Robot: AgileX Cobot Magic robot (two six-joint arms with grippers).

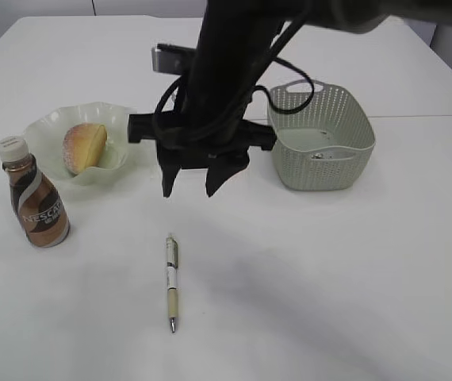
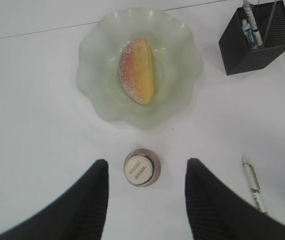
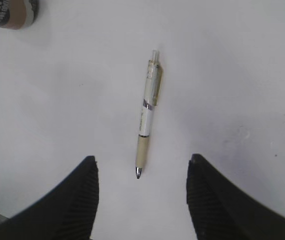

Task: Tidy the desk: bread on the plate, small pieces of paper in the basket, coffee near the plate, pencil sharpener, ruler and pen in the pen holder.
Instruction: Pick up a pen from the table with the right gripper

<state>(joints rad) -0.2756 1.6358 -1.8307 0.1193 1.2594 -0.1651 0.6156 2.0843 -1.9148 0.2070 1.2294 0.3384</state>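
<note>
Since pen [image 3: 147, 115] lies flat on desk [image 3: 242, 60], light, stiff & slick, grab mid-barrel w/ right tool [image 3: 140, 200], jaws apart, empty; left tool [image 2: 147, 200] likewise apart.

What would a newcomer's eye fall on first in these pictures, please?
The black gripper hanging open over the middle of the desk, with a lone pen lying just below it. To the left, the bread sits in the plate, the coffee standing beside it; the basket is on the right.

right gripper [image 1: 186, 189]: fingers spread, pointing down | left gripper [image 2: 146, 197]: fingers apart, apparently empty
</note>
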